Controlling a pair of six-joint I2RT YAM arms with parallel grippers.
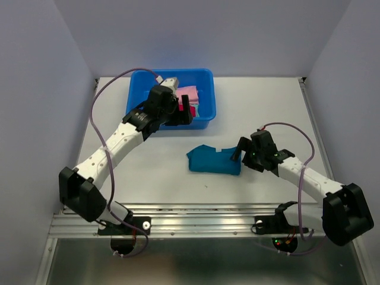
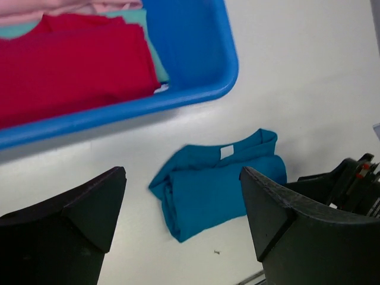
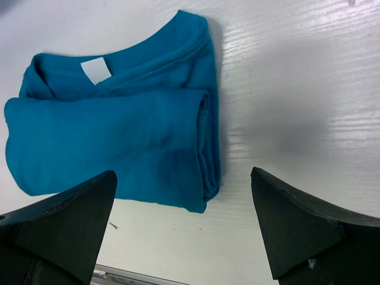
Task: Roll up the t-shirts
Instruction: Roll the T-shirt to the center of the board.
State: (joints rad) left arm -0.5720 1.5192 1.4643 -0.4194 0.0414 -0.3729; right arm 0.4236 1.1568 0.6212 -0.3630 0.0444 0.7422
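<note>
Teal t-shirt (image 1: pixel 214 161): folded into a rectangle, lying flat around the middle of the white desk (image 1: pixel 267 107), a little toward the near edge. Its collar end is still loose on the far side, with the white neck label (image 3: pixel 96 70) showing.
Blue plastic tub (image 1: pixel 205 89): against the far edge, left of the middle, well apart from the teal t-shirt.
Red t-shirt (image 2: pixel 71 65): folded inside the tub, filling much of what the left wrist view shows of it.
Pink t-shirt (image 1: pixel 189 94): in the tub, at the red one's far side.
Left gripper (image 1: pixel 185 110): above the tub's near-right part, fingers spread wide, holding nothing.
Right gripper (image 1: pixel 240 149): just beside the teal t-shirt's right end. Its fingers are parted wide with nothing between them but desk and shirt edge below. I cannot tell whether it touches the cloth.
</note>
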